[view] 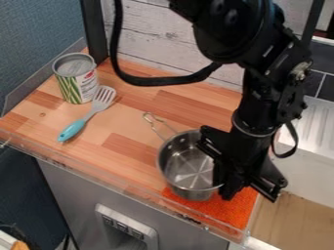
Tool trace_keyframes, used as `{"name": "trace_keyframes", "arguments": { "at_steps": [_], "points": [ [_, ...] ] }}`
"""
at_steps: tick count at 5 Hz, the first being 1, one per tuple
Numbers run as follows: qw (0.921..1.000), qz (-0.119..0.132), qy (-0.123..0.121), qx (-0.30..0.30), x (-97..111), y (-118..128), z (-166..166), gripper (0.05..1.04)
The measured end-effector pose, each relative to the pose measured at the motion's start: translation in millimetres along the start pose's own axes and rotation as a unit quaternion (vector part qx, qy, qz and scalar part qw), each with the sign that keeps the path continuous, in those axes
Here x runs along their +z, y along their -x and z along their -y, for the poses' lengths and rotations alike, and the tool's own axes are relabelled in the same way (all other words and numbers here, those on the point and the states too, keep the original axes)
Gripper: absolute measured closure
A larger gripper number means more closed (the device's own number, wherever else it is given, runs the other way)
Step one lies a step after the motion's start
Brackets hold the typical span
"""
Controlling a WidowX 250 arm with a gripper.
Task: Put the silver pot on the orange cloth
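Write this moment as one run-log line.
gripper: at right side of pot | pot: upright, partly over orange cloth, contact with cloth unclear | can, spatula: left on counter

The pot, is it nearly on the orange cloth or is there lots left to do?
It looks nearly done: the pot is at the orange cloth, its bottom overlapping it in the picture. The tool is right at the pot's side, but I can't tell if it holds the pot, or if the pot has touched down. Probably left: settle the pot on the cloth, then move the tool away.
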State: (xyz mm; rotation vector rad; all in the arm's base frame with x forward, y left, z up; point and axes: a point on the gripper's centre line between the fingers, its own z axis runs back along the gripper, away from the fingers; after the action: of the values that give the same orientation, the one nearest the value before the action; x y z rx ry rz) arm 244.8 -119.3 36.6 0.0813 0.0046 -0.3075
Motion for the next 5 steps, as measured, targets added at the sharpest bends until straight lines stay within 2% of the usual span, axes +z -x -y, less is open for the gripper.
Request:
{"name": "trace_keyframes", "arguments": {
  "at_steps": [1, 2, 3, 4, 5],
  "points": [
    [0.9999, 0.012, 0.003, -0.007, 5.1, -8.4, 1.4, 1.006],
    [0.9999, 0.01, 0.005, -0.007, 4.9, -9.3, 2.6, 0.975],
    [1.0, 0.001, 0.006, 0.0, 4.8, -6.7, 1.6, 0.791],
    [0.9995, -0.01, 0.015, 0.024, 14.3, -1.7, -6.9, 0.497],
    [0.999, 0.013, 0.024, 0.035, 34.3, 2.1, -8.5, 0.192]
  ]
}}
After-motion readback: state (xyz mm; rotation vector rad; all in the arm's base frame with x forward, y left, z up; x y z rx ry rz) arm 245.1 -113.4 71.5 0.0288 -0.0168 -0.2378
